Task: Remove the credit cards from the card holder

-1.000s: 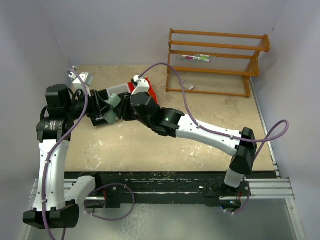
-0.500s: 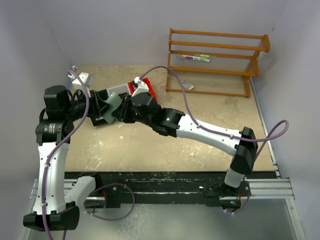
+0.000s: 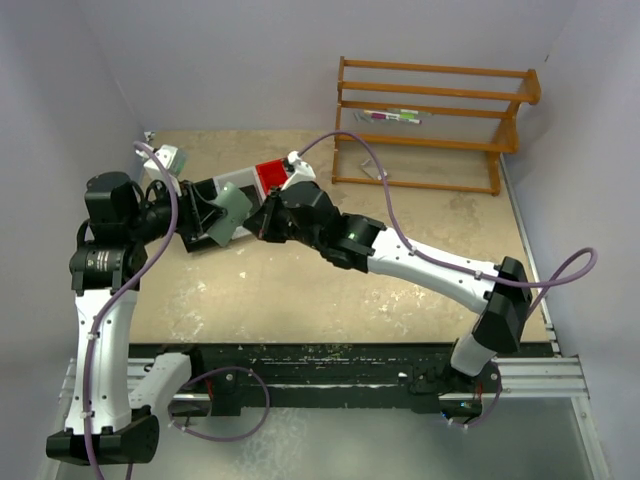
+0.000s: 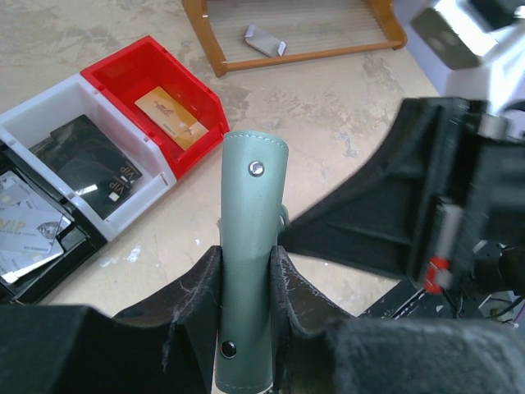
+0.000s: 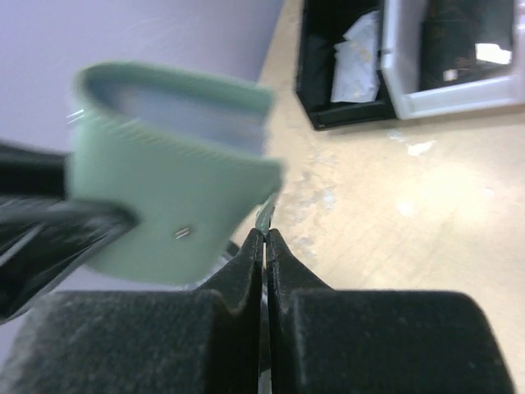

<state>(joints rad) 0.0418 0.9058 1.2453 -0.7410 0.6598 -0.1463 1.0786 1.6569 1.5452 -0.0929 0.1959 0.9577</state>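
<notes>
The grey-green card holder [image 4: 253,222] stands on edge, clamped between the pads of my left gripper [image 4: 246,261]. From above, the card holder [image 3: 232,212] hangs over the left part of the table in the left gripper [image 3: 207,216]. My right gripper [image 5: 264,235] sits just right of the card holder [image 5: 164,189], jaws pressed together at its grey-green edge. In the top view the right gripper [image 3: 263,222] nearly touches the holder's right side.
A row of bins lies behind the holder: a red bin [image 4: 123,72] with an orange card [image 4: 168,113], a white bin [image 4: 37,123] with a black card [image 4: 90,160], and a black bin [image 4: 66,254] with silvery cards. A wooden rack [image 3: 430,120] stands at the back right.
My right gripper has shut at the card holder's edge and drawn back to the right, uncovering the red bin. The left gripper still holds the card holder in the same place.
</notes>
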